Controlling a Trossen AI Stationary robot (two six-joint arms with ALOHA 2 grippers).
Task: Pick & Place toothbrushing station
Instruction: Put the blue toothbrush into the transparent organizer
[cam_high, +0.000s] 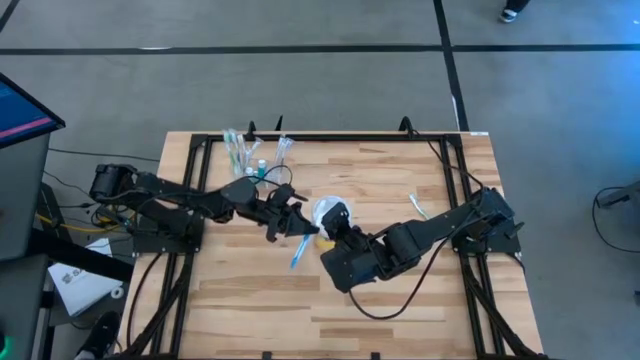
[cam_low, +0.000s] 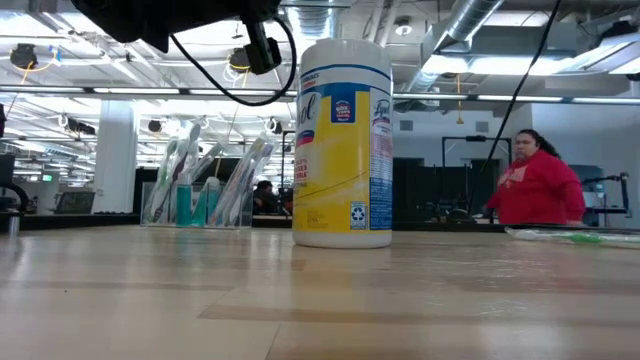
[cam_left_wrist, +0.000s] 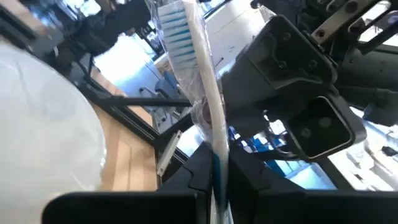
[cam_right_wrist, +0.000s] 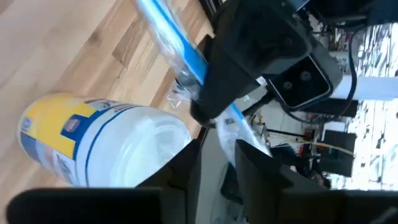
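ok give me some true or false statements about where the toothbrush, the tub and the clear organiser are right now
1. The left gripper is shut on a wrapped toothbrush. True.
2. The wipes tub lies on its side. False: it stands upright on the table.
3. The toothbrushing station already holds several brushes. True.
4. The two grippers are at opposite ends of the table. False: the right gripper is right by the left one, beside the tub.
5. The toothbrushing station stands in front of the tub in the low view. False: it stands farther back, at the far edge.
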